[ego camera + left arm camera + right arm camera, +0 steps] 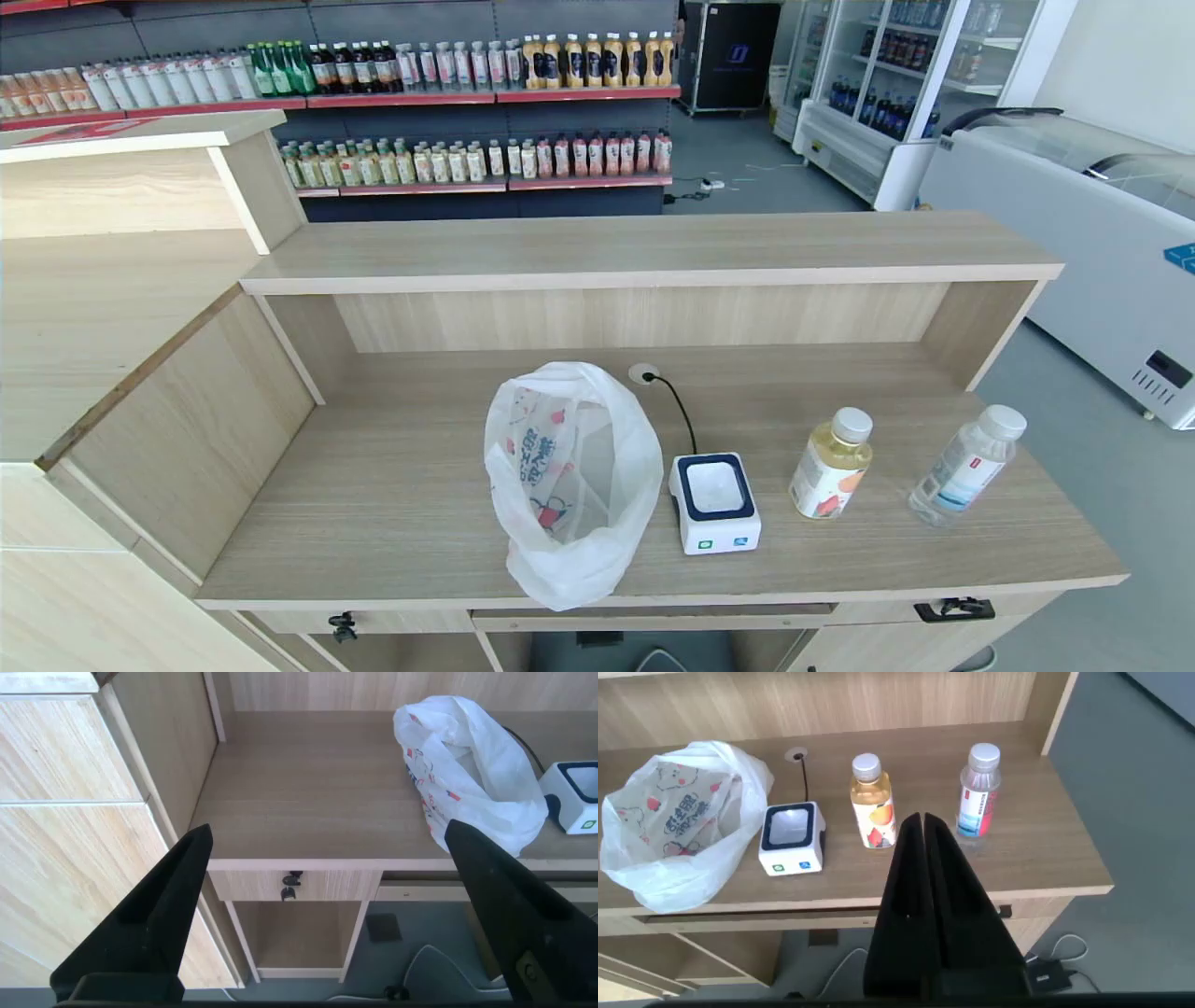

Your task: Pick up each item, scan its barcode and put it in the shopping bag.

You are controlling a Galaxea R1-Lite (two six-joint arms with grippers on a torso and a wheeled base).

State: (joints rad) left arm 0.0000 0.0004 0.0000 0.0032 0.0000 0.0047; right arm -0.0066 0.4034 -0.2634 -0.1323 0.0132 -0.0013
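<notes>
A white plastic shopping bag (571,481) (469,761) (677,831) stands open on the wooden counter, left of a small white barcode scanner (714,501) (791,838) (572,795). Right of the scanner stands a yellow juice bottle (832,463) (870,802) with a white cap. A clear water bottle (967,465) (979,794) stands farther right, near the counter's end. My left gripper (327,910) is open, held above and in front of the counter's left front edge. My right gripper (923,826) is shut and empty, in front of the counter, on the near side of the two bottles.
The counter (373,523) has a raised back ledge (644,252) and side walls. A black cable (680,411) runs from the scanner to a hole in the top. Drawers with locks (291,886) sit under the front edge. Drink shelves and freezers stand behind.
</notes>
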